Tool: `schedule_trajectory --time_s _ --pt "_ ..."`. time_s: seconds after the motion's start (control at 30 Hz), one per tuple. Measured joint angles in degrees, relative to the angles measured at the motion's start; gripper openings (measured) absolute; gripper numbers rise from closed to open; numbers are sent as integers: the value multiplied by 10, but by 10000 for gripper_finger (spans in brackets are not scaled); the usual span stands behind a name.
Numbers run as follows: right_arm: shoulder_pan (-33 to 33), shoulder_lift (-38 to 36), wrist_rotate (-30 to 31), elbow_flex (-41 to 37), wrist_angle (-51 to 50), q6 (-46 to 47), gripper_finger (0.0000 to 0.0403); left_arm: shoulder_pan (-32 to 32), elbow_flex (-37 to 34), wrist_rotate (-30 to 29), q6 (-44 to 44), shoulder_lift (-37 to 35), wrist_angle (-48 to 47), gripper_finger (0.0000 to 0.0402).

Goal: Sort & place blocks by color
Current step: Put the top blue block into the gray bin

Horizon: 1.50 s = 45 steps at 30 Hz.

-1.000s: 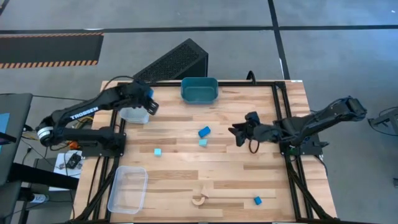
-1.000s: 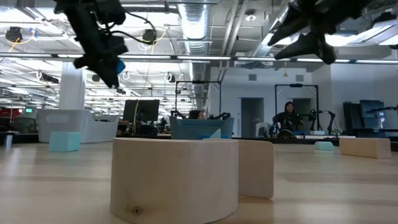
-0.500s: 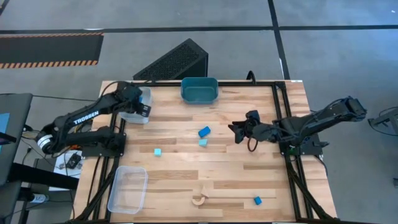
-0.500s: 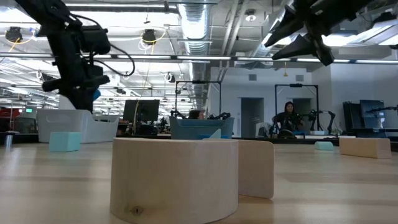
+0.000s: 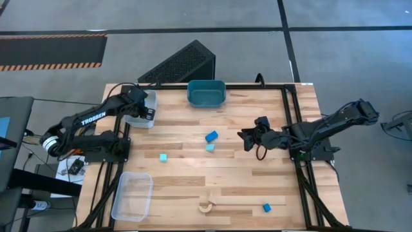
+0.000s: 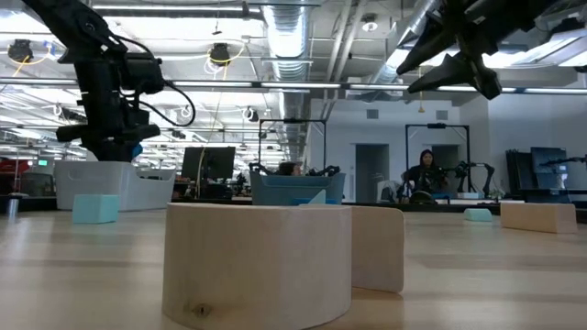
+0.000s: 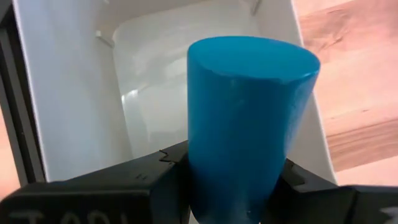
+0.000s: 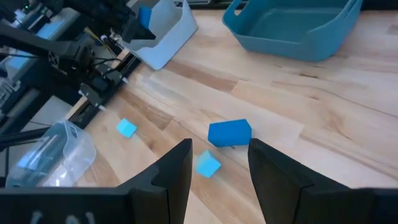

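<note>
Left gripper (image 5: 143, 109) hanging over the clear tray (image 5: 141, 120) at the table's (image 5: 244, 174) far left corner, fingers (image 7: 155, 180) clamping a darker blue cylinder block (image 7: 245, 124) upright between them — block's flat top facing the wrist camera, white tray floor right behind it

Right gripper (image 5: 246, 138) hovering above the table right of centre, pointing toward the middle, jaws standing apart with nothing between them; fingers (image 8: 171, 171) framing, from above, a darker blue block (image 8: 229, 132) and a pale cyan cube (image 8: 208, 165) lying on the wood

Lying near the table's centre: that darker blue block (image 5: 211, 136), with the pale cyan cube (image 5: 210, 147) just beside it on the near side, close but touching or not being too fine to tell. Sitting well to their left: a second pale cyan cube (image 5: 163, 157). Resting near the front edge: a wooden arch block (image 5: 206, 207), and well to its right another darker blue block (image 5: 266, 207)

Teal tub (image 5: 206, 93) standing at the far edge in the middle; a second clear tray (image 5: 132, 195) lying at the front left corner

Looming large in the low view — the tan wooden piece (image 6: 258, 264), the left gripper (image 6: 108, 128) hanging just above the far tray's rim, the right one (image 6: 459, 55) high up; a person (image 6: 424, 174) showing far back in the room
</note>
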Motion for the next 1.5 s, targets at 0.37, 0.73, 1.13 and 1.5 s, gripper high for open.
schedule_trajectory --time_s 0.37,0.73,1.13,1.5 --pt "17 0 -14 0 -2 5 177 5 0 3 -9 43 17 102" --pt "30 5 -15 0 -8 15 177 4 0 1 -37 53 17 108" --pt "33 5 -36 0 -20 15 177 4 0 -21 -56 53 15 134" --pt "33 4 -86 0 -50 10 177 4 2 -7 -70 48 11 190"
